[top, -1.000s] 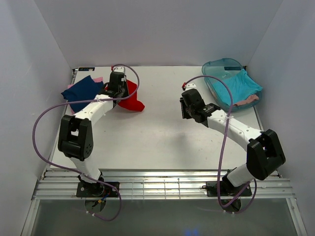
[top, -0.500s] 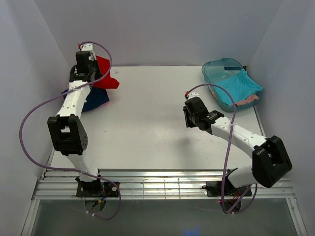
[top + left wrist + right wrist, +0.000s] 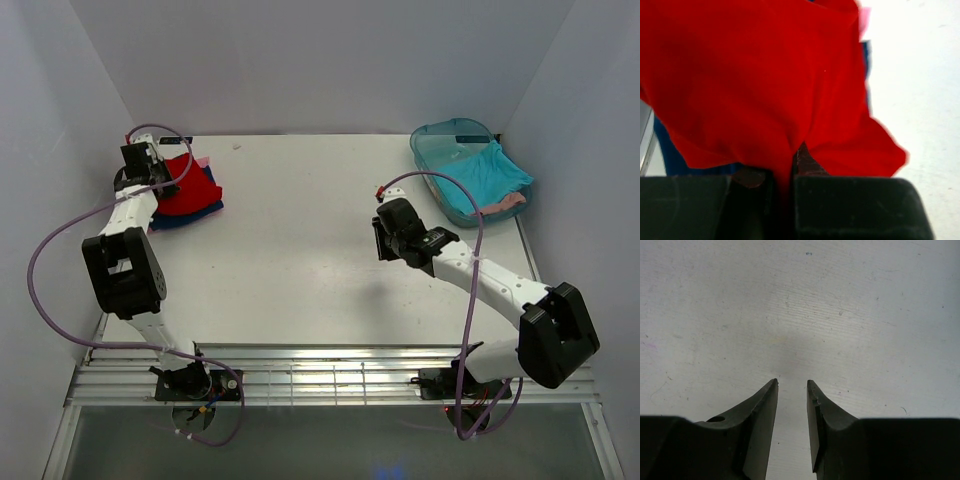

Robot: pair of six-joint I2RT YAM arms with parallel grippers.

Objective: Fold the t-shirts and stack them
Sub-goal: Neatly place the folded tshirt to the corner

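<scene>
At the table's (image 3: 300, 270) far left corner, the red t-shirt (image 3: 192, 187) is laid over the navy t-shirt (image 3: 188, 217). A fold of red cloth is pinched in the left gripper (image 3: 785, 172). Mid-table, the right gripper (image 3: 792, 390) is held narrowly parted, empty. A turquoise t-shirt (image 3: 492, 170) is seen in the teal tub (image 3: 424, 158).

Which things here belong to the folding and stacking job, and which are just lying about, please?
Job: red t-shirt, pinched by the left gripper; navy t-shirt under it; pink cloth peeking out behind; turquoise t-shirt and pink t-shirt in the teal tub.
Lying about: teal tub; table.
</scene>
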